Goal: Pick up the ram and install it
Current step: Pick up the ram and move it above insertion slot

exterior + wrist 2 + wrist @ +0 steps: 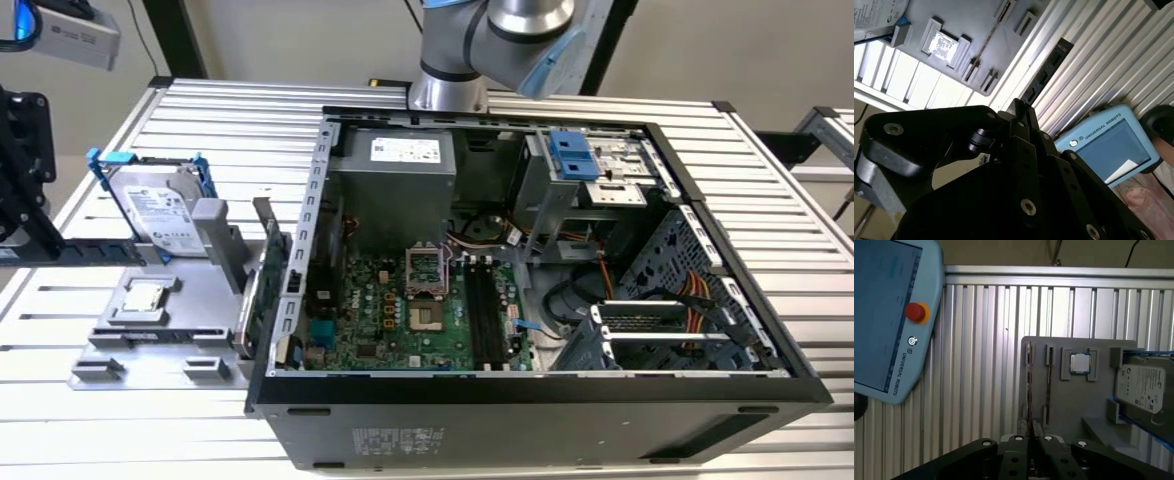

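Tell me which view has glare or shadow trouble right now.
Second wrist view: the table slats blow out white, glare washes the processor, and the hand is a dark mass in front. First wrist view: even light, processor and hard drive crisp. Exterior view: the case interior is shadowed toward the exterior view's right.

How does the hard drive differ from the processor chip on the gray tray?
The hard drive is the larger, oblong part; the processor chip is small and square. The hard drive sits in a blue frame, while the processor chip lies bare in a gray holder. The hard drive carries a white label; the processor chip shows a silvery top. Both rest on the gray tray.
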Controlling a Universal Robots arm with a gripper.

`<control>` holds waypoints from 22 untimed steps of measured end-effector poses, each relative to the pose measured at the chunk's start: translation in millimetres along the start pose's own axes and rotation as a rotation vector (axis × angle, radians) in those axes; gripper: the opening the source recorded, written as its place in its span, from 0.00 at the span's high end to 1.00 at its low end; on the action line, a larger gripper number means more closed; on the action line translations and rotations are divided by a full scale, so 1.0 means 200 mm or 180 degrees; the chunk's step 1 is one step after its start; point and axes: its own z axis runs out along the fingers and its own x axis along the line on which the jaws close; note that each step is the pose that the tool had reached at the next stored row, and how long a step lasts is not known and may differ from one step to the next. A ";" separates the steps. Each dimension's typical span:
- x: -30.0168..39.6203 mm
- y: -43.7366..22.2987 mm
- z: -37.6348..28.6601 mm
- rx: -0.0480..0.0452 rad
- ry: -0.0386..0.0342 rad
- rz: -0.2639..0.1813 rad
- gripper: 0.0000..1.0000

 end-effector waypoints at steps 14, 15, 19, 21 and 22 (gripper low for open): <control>-0.012 0.000 -0.074 0.0004 -0.0007 0.0000 1.00; -0.013 0.000 -0.080 0.0004 -0.0007 0.0000 1.00; -0.013 0.001 -0.082 0.0005 -0.0008 0.0001 1.00; -0.013 0.000 -0.083 0.0005 -0.0007 0.0001 1.00; -0.013 -0.004 -0.084 0.0004 -0.0007 0.0000 1.00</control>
